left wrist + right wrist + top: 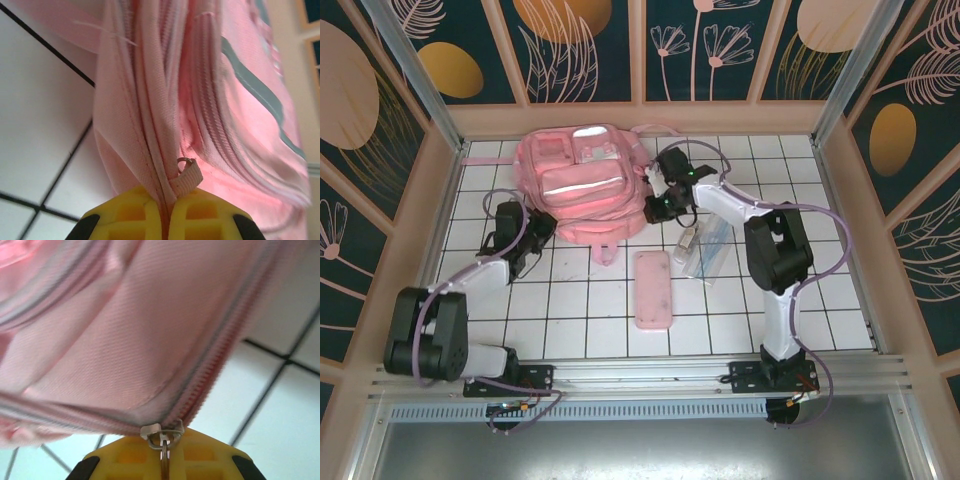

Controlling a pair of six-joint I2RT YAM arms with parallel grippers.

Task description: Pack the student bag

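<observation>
Taking the student bag [590,222] first: judged soft, light and floppy, empty-looking cloth, likely to sag and fold rather than keep a shape; neither fragile nor slippery, but apt to drag across the tiled surface [570,310] if pulled from one side alone; best held at seams, zip tape or straps, never at the flat panels, and better from both sides at once.

Lying flat at the upper middle of the top view, near the back wall, front pockets up; pale pink woven fabric throughout, with a broad silver-white reflective stripe [582,182] across the front pocket, smaller pockets above it, and pink straps [485,160] trailing at the upper corners.

Left gripper [167,212], at the bag's left edge: closed tight on a folded seam beside the zip, cloth pinched in the jaws; right gripper [164,456], at the bag's right edge: closed on the zip pull [162,432], with the ring down between the jaws.

Lower in the top view, apart from the bag: a flat pink pencil case [653,290]; just beside that, a clear packet [700,250]; smallest, in the left wrist view, a short fabric tab [188,176] just above the fingertips.
</observation>
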